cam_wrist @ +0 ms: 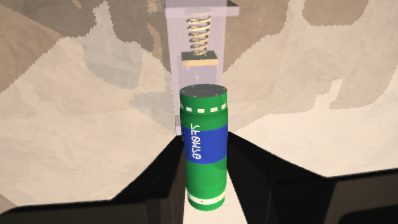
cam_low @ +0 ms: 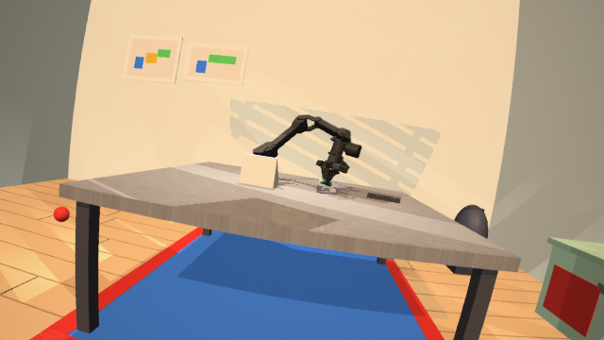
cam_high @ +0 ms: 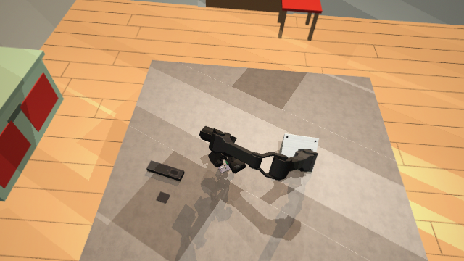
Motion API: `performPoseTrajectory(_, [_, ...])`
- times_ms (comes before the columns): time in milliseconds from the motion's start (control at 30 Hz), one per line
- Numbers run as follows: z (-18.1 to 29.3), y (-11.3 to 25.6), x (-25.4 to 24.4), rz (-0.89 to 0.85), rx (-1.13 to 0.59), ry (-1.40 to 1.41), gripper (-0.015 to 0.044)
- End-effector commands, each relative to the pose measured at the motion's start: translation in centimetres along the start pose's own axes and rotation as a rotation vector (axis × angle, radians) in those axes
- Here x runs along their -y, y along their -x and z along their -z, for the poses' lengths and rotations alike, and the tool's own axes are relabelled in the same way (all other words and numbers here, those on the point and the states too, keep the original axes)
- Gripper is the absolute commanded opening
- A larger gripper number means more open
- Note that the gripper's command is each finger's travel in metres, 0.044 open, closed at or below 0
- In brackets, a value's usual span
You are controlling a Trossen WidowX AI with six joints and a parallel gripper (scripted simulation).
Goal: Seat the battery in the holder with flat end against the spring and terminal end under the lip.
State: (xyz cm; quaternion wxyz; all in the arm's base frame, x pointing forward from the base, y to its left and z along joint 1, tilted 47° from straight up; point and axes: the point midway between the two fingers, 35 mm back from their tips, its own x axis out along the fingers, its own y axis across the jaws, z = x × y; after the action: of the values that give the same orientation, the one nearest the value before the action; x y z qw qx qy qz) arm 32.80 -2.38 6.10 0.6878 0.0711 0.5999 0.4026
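Note:
My gripper (cam_high: 226, 164) (cam_low: 327, 181) (cam_wrist: 203, 141) is shut on the battery (cam_wrist: 205, 145), a green cylinder with a blue band, gripped by its sides. Its flat grey end points toward the spring (cam_wrist: 199, 35) in the wrist view, with a gap between them. The pale lilac, see-through holder (cam_high: 223, 169) (cam_low: 327, 190) (cam_wrist: 175, 60) lies on the table below the gripper. In the wrist view the battery overlaps the holder's near part and looks roughly in line with it. The lip is hidden, and whether the battery touches the holder cannot be told.
A black remote-like bar (cam_high: 165, 170) (cam_low: 383, 197) and a small dark square (cam_high: 163, 197) lie on the table (cam_high: 344, 217) (cam_low: 189, 191), off to one side of the holder. The arm's base stands at a white plate (cam_high: 299, 142) on the other side.

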Motion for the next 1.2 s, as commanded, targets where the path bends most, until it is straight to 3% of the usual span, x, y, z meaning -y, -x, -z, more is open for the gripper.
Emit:
performPoseTrajectory(0, [0.0, -0.3, 0.1, 0.004, -0.030, -0.003, 0.0070])
performPoseTrajectory(1167, [-1.3, -1.6, 0.1, -0.009, -0.277, -0.001, 0.0070])
